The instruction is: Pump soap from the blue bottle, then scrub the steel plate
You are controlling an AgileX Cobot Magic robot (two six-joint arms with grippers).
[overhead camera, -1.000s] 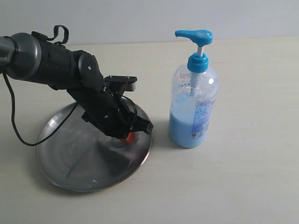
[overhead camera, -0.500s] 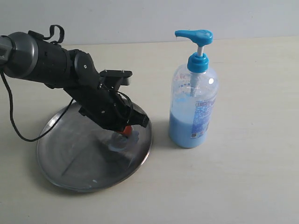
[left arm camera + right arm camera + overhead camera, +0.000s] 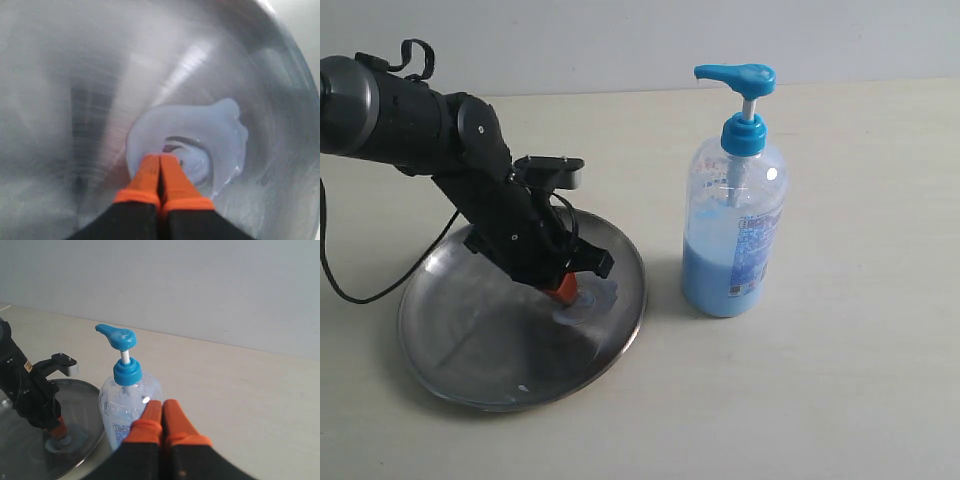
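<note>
Pumping looks done: soap (image 3: 220, 125) is pooling at three o'clock on the steel plate (image 3: 450, 340), left gripper (image 3: 160, 170) pressing in, pinched shut, empty. Scrubbing is barely starting; right gripper (image 3: 162, 415) is hanging closed, empty.

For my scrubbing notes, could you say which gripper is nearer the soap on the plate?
Left: the left gripper sits in the soap; the right gripper hangs beyond the blue bottle.

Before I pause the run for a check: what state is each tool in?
Left tool: shut, holding nothing, tips in the soap on the steel plate.
Right tool: shut, empty, clear of the blue bottle.
</note>
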